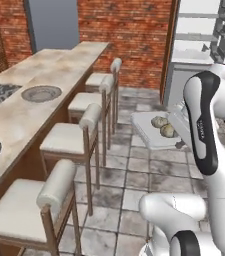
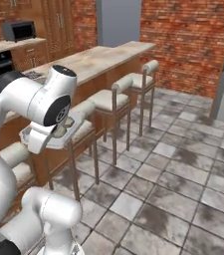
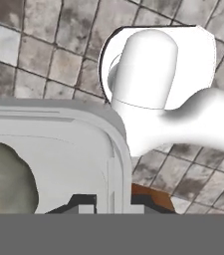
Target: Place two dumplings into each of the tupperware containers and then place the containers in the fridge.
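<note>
Here, in the left base view, one tupperware container (image 1: 149,131) hangs in mid-air above the tiled floor (image 1: 129,175), carried level, with two dumplings (image 1: 164,126) lying side by side in it and touching. The arm's forearm covers the tray's right end, so the gripper itself is hidden here. Behind the tray stands the fridge (image 1: 199,45), its door open and white shelves showing. Four stools (image 1: 69,137) line the counter (image 1: 44,105) on the left, and between them and the tray runs a broad lane of bare tile.

From the right base view, the same container (image 2: 58,135) shows below the arm's big joint, held in front of a stool (image 2: 86,130); its near rim juts past the white link. The dumplings (image 2: 63,129) appear as a dim tan patch inside it, too blurred to count. To the right, the floor (image 2: 183,179) lies open all the way to the brick wall (image 2: 188,35).

The hand view looks down along the gripper (image 3: 112,203): its dark finger tips (image 3: 81,203) straddle the container's rim (image 3: 118,164), pinched on that thin wall with only a narrow gap. One dumpling (image 3: 4,179) bulges at the left edge, inside the tray. Past the rounded corner are floor tiles (image 3: 44,60) and a brown wooden edge (image 3: 151,194).
</note>
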